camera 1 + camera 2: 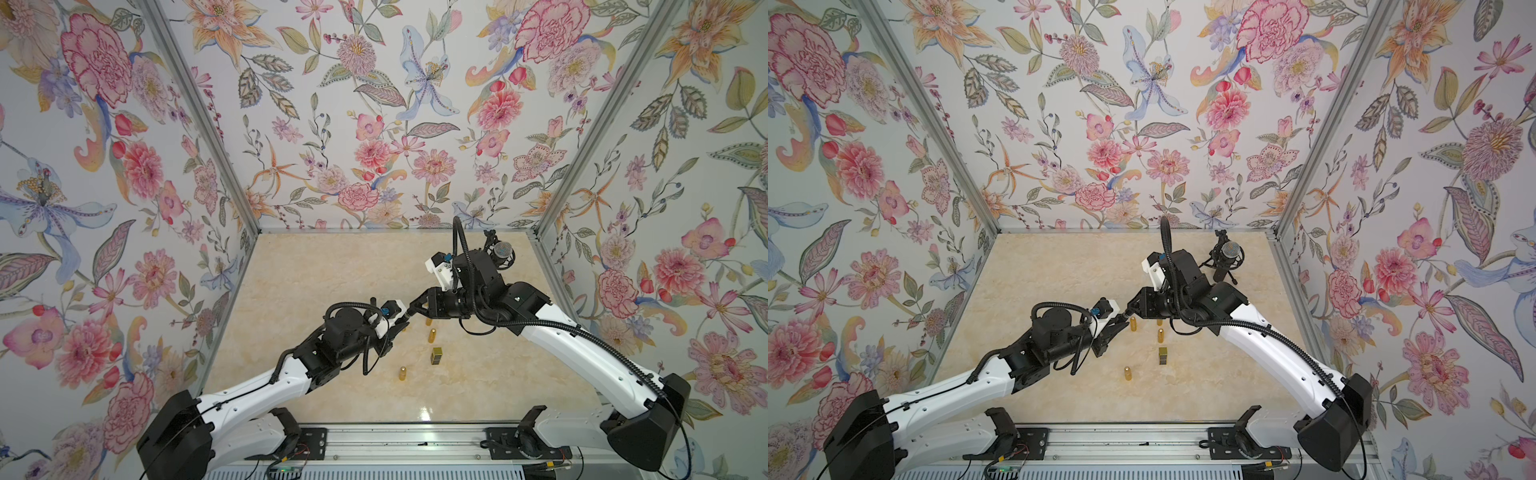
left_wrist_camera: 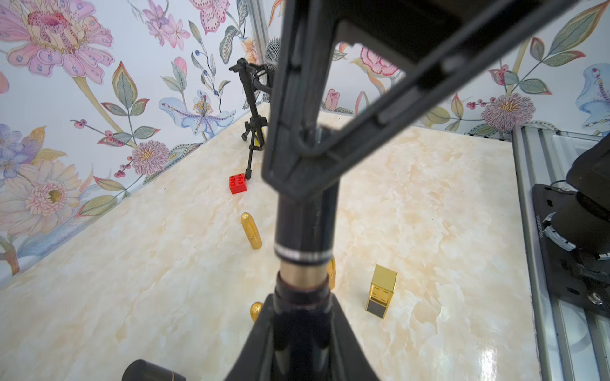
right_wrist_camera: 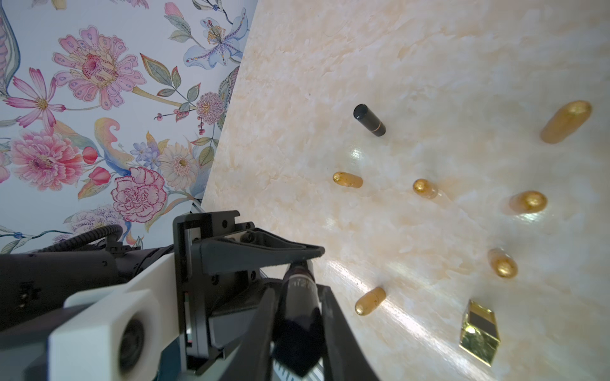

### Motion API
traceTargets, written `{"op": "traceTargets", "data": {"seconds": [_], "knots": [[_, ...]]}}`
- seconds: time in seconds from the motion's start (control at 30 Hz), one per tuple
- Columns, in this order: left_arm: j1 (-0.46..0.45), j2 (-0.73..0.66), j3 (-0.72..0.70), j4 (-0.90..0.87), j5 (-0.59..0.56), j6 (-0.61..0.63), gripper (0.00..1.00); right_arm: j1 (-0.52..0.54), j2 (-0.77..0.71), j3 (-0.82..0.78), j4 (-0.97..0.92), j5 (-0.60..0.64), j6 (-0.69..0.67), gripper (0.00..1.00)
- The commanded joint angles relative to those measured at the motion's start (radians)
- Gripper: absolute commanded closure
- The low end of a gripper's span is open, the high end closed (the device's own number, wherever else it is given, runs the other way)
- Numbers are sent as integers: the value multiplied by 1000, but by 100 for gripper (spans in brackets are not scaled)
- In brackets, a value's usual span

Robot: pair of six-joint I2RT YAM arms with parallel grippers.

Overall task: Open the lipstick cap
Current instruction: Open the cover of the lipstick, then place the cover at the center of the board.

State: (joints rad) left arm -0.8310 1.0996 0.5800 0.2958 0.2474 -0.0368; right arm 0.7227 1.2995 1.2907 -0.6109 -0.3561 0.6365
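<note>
Item: black lipstick [image 3: 298,287], aloft over the counter [image 1: 332,270]; long axis 8-to-2 o'clock in a top view. Grip: left fingers [image 2: 254,336] pinch base [image 2: 302,295] at 8; right fingers [image 2: 290,132] pinch cap [image 2: 305,224] at 2. Gold collar [image 2: 303,273] showing. Pull likely towards 2.

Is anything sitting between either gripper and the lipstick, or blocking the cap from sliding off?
Nothing visible. The left gripper and right gripper are shut on opposite ends of the black lipstick, held in the air. The gold tubes stand on the table below, clear of it.
</note>
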Motion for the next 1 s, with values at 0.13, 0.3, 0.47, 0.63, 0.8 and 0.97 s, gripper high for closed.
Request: {"op": "traceTargets", "data": {"seconds": [0.13, 0.3, 0.47, 0.63, 0.8, 0.97], "knots": [[9, -51, -39, -110, -85, -18, 99, -42, -65, 47, -7, 30, 25, 79], [15, -123, -86, -40, -101, -70, 99, -67, -35, 43, -7, 65, -8, 78], [52, -165, -117, 26, -120, -119, 100, -68, 81, 86, -3, 186, -64, 78], [135, -154, -108, 64, -103, -149, 100, -67, 262, 174, -3, 296, -141, 78], [206, -144, -113, 124, -80, -167, 100, -68, 470, 277, -2, 356, -198, 79], [254, -124, -124, 179, -72, -190, 100, -67, 679, 404, -2, 401, -219, 80]]}}
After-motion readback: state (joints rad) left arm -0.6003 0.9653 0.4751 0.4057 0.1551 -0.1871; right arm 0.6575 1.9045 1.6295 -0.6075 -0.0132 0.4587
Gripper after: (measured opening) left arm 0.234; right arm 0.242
